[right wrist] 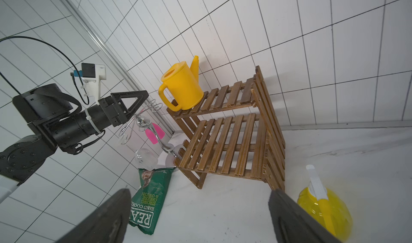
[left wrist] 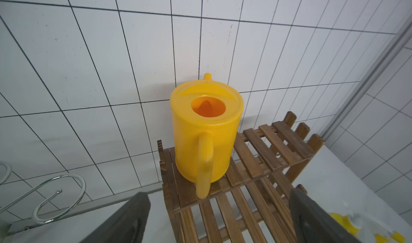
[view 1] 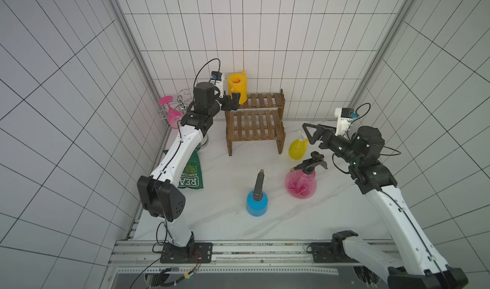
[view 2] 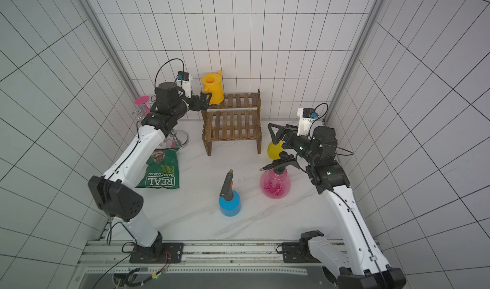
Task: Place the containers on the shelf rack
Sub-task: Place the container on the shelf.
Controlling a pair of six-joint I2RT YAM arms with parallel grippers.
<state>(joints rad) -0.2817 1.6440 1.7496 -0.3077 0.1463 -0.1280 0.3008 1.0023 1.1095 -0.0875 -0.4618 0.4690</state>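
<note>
Two black fingers of the left gripper [view 1: 233,102] stand spread apart with nothing between them, just short of the handle of the yellow watering can [view 1: 237,87]. The can sits upright at the left end of the upper tier of the dark wooden shelf rack [view 1: 254,127], spout toward the tiled wall. In the left wrist view the handle points back at the gripper and reaches out past the tier's edge, with the can's base close to the rack's end.

The step in hand looks like clearing away from a placed can. Doing it well would mean drawing straight back along the handle's line with the jaws wide, so that neither finger hooks the loop and drags the light can off the edge. A chrome wire glass stand [view 2: 182,139] and a pink wine glass [view 1: 173,119] stand close beside the arm, so a sideways swing looks risky.

Farther out, the right gripper [view 1: 313,136], its jaws likewise apart and empty, hovers near the small yellow trigger bottle [view 1: 297,148], which stands on the white table [view 1: 212,216] beside the rack's right leg. Toward the front stand the pink pump sprayer [view 1: 301,185] and the blue spray bottle [view 1: 256,202]. A green crisp bag [view 1: 192,175] lies beneath the left forearm.
</note>
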